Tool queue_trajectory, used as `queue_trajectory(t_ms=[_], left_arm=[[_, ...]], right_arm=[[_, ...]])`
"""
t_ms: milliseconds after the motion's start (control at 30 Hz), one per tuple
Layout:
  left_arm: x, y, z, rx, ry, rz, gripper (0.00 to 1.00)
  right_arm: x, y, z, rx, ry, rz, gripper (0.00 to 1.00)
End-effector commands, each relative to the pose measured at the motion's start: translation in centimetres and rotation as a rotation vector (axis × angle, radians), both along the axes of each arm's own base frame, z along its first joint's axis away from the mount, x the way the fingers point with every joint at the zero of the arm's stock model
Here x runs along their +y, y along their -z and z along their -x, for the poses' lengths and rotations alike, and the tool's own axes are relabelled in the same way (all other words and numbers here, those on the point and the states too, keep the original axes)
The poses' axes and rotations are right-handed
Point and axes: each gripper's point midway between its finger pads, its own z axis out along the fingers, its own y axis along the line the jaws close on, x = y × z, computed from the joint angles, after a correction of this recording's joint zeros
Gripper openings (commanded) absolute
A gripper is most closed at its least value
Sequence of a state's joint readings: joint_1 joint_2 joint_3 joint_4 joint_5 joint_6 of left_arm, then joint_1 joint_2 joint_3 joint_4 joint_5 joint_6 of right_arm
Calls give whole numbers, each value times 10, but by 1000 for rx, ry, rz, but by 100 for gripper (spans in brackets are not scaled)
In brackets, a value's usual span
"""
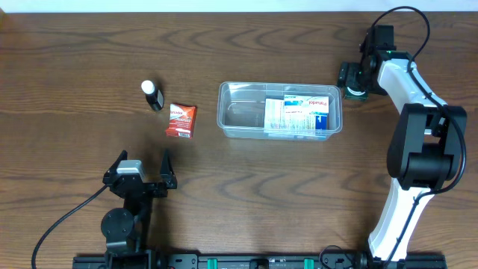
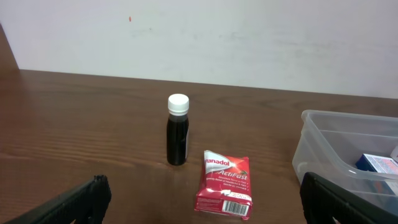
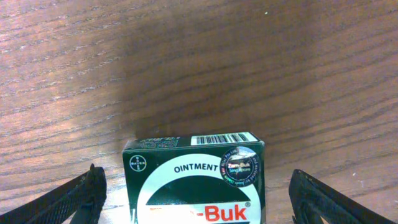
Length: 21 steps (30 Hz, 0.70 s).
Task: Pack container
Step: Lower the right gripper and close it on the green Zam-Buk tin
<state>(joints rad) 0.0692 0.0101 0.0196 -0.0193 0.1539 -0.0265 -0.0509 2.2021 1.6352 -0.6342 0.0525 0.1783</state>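
The clear rectangular plastic container (image 1: 240, 112) sits mid-way along the dark wooden bench (image 1: 75, 60), with a blue-and-white cardboard box (image 1: 299, 113) in its right half. The left gripper (image 1: 143, 157) gapes wide and empty. The right gripper (image 3: 195, 186) straddles a green ointment box (image 3: 193, 155), spread clear of its sides.

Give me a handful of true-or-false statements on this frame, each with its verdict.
1. The blue-and-white box lies inside the container. True.
2. The dark bottle stands upright, white cap on. True.
3. The red packet is in the container. False: it lies outside, beside the bottle.
4. The left gripper holds the bottle. False: it is open, apart from it.
5. The right gripper is shut. False: open, with the green ointment box between its fingers.
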Motion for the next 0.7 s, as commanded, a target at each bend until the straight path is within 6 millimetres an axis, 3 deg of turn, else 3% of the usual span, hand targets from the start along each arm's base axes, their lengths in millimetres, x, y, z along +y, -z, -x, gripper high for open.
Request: queue_trajectory(t_ms=[0,433,567,667], left_arm=[[-2,14,1,43,13,10,98],[-2,14,1,43,13,10,98],[-2,14,1,43,13,10,98],[-2,14,1,43,13,10,98]], right_arm=[[6,8,3,17,-11,-5,92],[6,23,11,26,-15,-3,88],[6,22,9,16,-26,2,77],[6,22,8,11,-29,3,75]])
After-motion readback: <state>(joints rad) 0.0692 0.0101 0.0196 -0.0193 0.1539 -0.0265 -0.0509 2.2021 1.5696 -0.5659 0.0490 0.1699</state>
